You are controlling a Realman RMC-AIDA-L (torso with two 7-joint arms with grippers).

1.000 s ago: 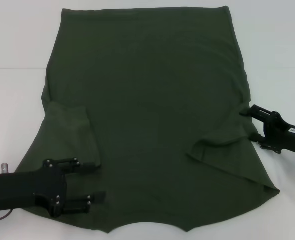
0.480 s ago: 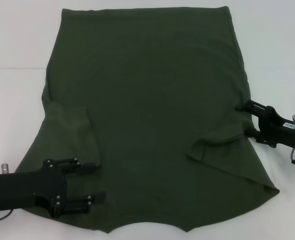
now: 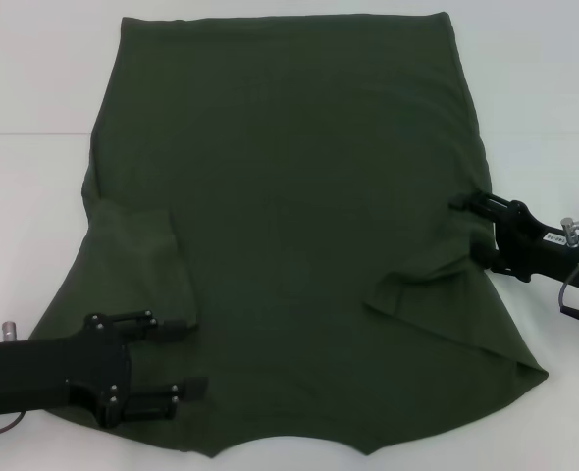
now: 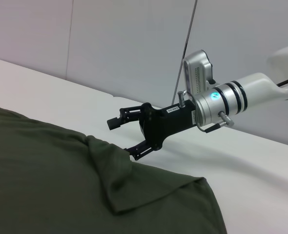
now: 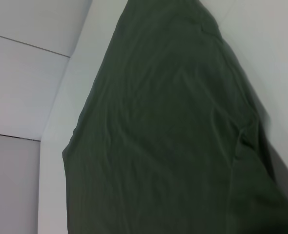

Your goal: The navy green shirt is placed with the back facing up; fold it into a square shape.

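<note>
Right gripper (image 3: 463, 224), black, two-fingered: fingers spread apart, reaching in over the right side edge of the shirt, just beside the folded-in sleeve; nothing clamped. Left gripper (image 3: 185, 357), black: fingers apart, resting above the shirt's near left corner, beside the other folded sleeve. Large dark olive-green short-sleeved shirt (image 3: 289, 216) of soft matte fabric: spread flat across the white table (image 3: 34, 196), both sleeves turned inward.

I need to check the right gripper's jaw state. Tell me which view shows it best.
The left wrist view: the right gripper is seen side-on, its fingers spread open at the navy green shirt's edge. The head view shows it from above, partly merging with dark cloth. The right wrist view shows only shirt, no fingers.
</note>
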